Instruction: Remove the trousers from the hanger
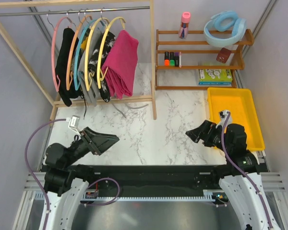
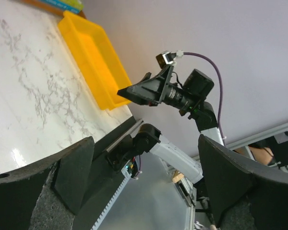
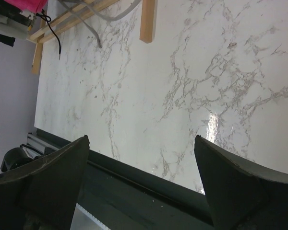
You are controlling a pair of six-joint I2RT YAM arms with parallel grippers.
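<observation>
Marble table (image 1: 149,139) runs across your view, with a wooden rack (image 1: 152,72) at the far left and a low wooden shelf (image 1: 201,62) beside it at the far right. Your trousers (image 1: 121,64) hang on the rack, folded over the yellow hanger (image 1: 111,24), the last one at the right end of the rail. Just left of them a mottled garment (image 1: 93,57) presses against the pink cloth, and further along you've got a black garment (image 1: 65,52) under a pink hanger (image 1: 54,52). The rack's front upright stands just right of the trousers, between them and the shelf. Grey cords (image 1: 129,108) trail over the rack's base bar, below the clothes. Over on the right there's a yellow tray (image 1: 230,90) on the table, close to your right arm. The shelf carries markers (image 1: 172,58), a pink bottle (image 1: 185,24) and a book (image 1: 215,75). Your left gripper (image 1: 110,143) is raised high near the front edge, jaws spread wide, nothing between them. Your right gripper (image 1: 192,134) mirrors it, jaws wide apart and empty, pointing inward. Both are well apart from the trousers.
</observation>
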